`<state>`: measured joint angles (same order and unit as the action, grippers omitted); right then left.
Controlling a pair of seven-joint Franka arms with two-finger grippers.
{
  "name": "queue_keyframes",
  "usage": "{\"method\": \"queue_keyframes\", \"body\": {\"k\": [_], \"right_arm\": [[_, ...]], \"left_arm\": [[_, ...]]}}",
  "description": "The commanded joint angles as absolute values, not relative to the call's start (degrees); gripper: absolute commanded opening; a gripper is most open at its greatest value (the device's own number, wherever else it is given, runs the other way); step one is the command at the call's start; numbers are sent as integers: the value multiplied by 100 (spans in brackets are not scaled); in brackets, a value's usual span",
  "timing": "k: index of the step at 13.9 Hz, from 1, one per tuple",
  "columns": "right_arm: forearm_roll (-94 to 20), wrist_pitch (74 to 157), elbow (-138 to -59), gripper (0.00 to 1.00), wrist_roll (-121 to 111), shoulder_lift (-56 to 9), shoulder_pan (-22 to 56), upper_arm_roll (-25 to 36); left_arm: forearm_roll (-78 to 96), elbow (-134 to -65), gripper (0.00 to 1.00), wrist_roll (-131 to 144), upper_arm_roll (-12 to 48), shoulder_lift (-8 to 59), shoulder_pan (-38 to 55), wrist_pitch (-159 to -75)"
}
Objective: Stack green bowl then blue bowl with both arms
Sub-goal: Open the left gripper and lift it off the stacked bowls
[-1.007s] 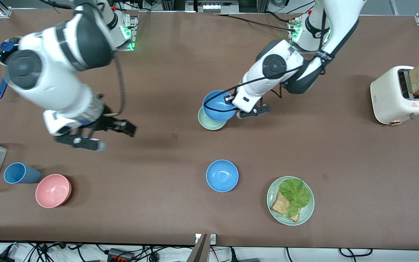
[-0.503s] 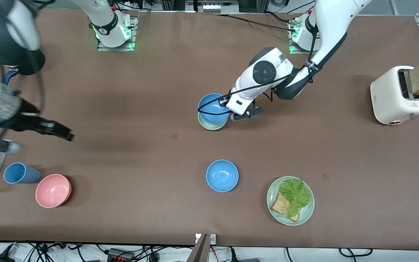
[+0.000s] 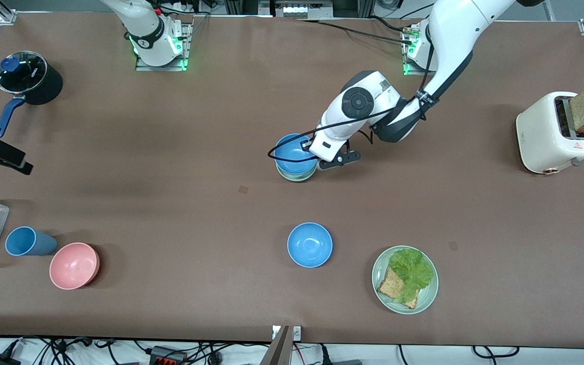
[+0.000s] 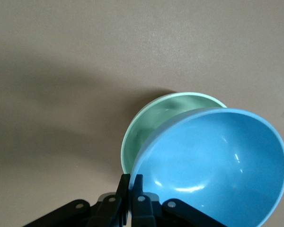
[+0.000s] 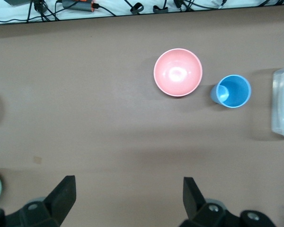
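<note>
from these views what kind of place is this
Likely a robot lab staged as a kitchen: two bench-mounted arms, a toaster holding bread, a lidded pot, and cables along the table edge.

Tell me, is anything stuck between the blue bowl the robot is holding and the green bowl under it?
Nothing visible: the left gripper holds the blue bowl just over the green bowl.

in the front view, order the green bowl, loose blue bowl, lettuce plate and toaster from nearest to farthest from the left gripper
1. green bowl, directly under the left gripper
2. loose blue bowl, nearer the front camera
3. lettuce plate, nearer still
4. toaster, at the left arm's end
</note>
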<state>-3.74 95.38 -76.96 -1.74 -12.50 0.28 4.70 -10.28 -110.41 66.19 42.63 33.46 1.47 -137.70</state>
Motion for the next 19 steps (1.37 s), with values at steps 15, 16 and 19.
{"method": "queue_keyframes", "body": {"k": [15,16,19], "right_arm": [[-62,9889,-9598,100,-404,-44,17,264],[-62,9879,-9598,100,-448,-44,26,255],[-149,9888,-9537,100,-448,-62,-9,290]], "left_arm": [[-1230,-9800,75,6900,4790,3235,-1044,-11892],[-1239,-9791,84,6734,4816,3130,-1176,-11874],[-1204,-9669,100,5260,4843,2813,-1660,-11437]]}}
